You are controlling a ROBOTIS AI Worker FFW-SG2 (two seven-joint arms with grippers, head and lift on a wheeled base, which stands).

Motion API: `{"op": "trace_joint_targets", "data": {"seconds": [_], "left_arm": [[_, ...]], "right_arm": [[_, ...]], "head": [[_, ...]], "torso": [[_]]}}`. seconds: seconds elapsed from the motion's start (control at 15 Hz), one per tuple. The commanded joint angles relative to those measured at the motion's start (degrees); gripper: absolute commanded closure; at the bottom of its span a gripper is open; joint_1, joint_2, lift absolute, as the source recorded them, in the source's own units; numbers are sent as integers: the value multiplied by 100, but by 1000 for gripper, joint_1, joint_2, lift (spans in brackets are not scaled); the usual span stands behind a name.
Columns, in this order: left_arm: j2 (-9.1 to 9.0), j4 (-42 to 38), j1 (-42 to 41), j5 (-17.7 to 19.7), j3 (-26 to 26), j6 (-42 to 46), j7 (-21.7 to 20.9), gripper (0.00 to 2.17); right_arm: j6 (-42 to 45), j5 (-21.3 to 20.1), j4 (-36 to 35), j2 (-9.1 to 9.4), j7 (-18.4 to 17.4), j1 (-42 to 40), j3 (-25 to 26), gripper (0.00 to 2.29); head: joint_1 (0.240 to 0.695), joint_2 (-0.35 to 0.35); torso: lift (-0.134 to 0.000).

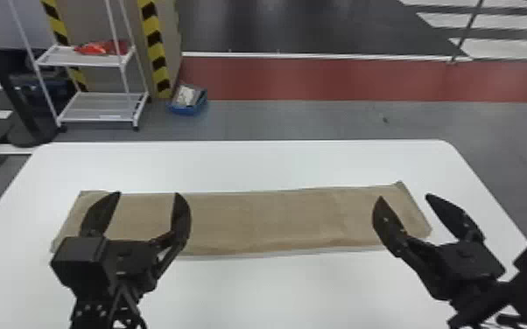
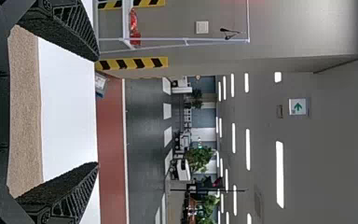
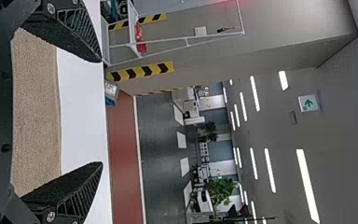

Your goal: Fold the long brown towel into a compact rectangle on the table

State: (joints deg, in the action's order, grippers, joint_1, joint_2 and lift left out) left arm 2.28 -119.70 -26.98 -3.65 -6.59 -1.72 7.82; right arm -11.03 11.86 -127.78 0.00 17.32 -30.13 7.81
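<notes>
My left gripper (image 1: 148, 193) and right gripper (image 1: 404, 196) are spread, grasping nothing; the brown towel (image 1: 267, 218) lies flat across the white table (image 1: 275, 291). Too shallow a pinch could let its thin edge slip.

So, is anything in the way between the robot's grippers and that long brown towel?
Nothing visible is: the left gripper hangs open over the left end of the brown towel, the right gripper, also open, over its right end.
</notes>
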Motion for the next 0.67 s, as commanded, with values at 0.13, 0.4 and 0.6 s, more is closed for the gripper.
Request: {"op": "trace_joint_targets", "data": {"seconds": [0.13,0.4,0.6], "left_arm": [[0,0,-9,13,0,0,0,83],[0,0,-9,40,-9,18,0,83],[0,9,-9,31,-9,18,0,83]], "right_arm": [[17,9,-19,5,-9,-10,10,100],[17,18,-19,5,-9,-19,19,100],[17,27,-19,5,-18,-37,28,100]], "head": [[695,-35],[695,-36],[695,-38]], "torso": [[-121],[-121],[-121]]}}
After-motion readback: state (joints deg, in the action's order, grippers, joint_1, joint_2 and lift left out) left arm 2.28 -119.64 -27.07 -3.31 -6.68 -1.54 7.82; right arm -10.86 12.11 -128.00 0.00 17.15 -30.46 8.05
